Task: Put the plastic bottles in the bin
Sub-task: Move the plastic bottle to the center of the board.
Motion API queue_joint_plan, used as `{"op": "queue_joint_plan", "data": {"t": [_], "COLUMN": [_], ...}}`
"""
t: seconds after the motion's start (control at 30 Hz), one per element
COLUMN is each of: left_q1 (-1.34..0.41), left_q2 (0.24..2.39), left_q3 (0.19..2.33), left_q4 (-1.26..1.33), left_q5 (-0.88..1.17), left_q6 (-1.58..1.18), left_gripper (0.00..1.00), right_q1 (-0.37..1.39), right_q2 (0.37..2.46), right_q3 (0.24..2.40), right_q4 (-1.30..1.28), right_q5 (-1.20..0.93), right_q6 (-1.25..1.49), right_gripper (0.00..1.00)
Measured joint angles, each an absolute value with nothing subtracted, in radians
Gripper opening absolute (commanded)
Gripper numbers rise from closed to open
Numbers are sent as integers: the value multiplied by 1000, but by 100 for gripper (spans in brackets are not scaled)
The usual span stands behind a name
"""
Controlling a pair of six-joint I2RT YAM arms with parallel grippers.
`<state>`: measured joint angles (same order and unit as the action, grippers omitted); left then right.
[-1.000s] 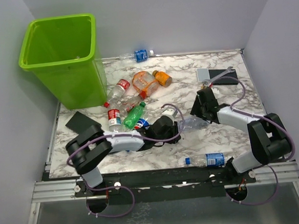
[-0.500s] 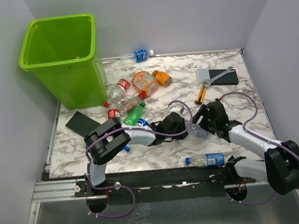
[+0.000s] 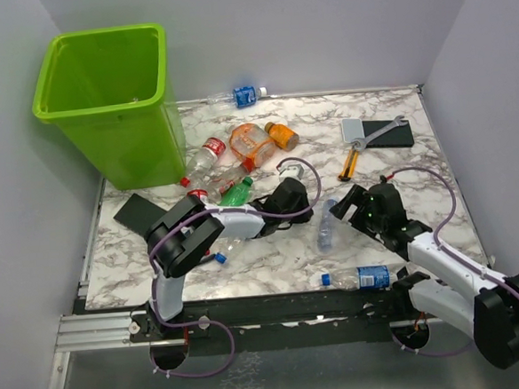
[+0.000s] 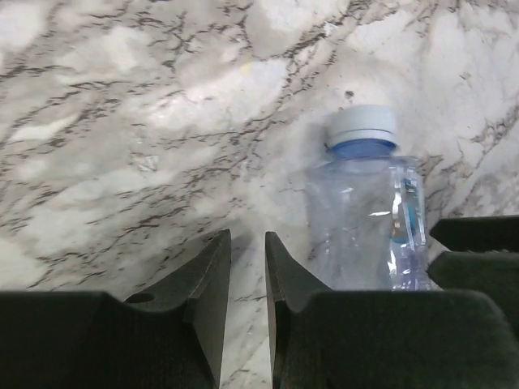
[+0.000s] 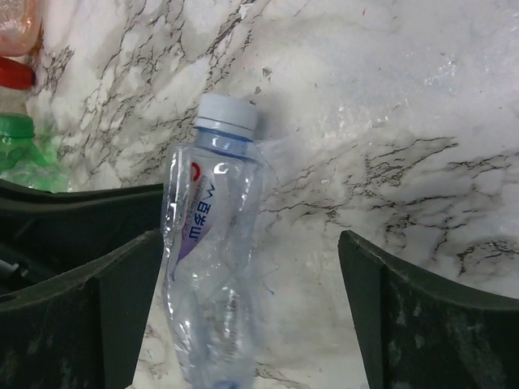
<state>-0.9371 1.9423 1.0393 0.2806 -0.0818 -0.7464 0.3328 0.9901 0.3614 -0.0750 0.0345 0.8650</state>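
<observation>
The left gripper [image 4: 247,240] has drawn back a little toward the bin [image 3: 135,141], its jaws almost closed on nothing, while the clear bottle [image 5: 211,267] lies on the counter [image 3: 273,256] between the wide-released jaws of the right gripper [image 5: 250,243], which should, I think, close squarely on its soft middle.

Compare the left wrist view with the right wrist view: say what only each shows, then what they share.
Left wrist only: the left gripper seen clearly, fingers almost together, holding nothing. Right wrist only: the right gripper seen clearly, fingers wide apart, and at the left edge a green plastic bottle, a red cap and a pale orange bottle. Both: the white marble-patterned table and apparently the same crumpled clear plastic bottle with a white cap, beside the left gripper but between the right gripper's fingers.
</observation>
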Motion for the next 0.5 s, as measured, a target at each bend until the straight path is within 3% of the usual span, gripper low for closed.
{"op": "queue_joint_plan", "data": {"t": [0.17,0.3,0.5], "left_q1": [-923,-922,-922], "left_q2": [1864,1657,1437], "left_q3": [1020,953,852], "left_q4": [208,148,190], "left_q5": [-133,-189,-205], "left_q6": [-704,-648,-601], "left_gripper": [35,42,44], "right_q1": [334,334,334], "right_q2": [947,965,1013], "right_q3": [387,431,443], "right_q4": [-136,-169,-160], "right_q5": [30,9,-69], "right_q6": [790,739,763], "right_gripper": [100,100,100]}}
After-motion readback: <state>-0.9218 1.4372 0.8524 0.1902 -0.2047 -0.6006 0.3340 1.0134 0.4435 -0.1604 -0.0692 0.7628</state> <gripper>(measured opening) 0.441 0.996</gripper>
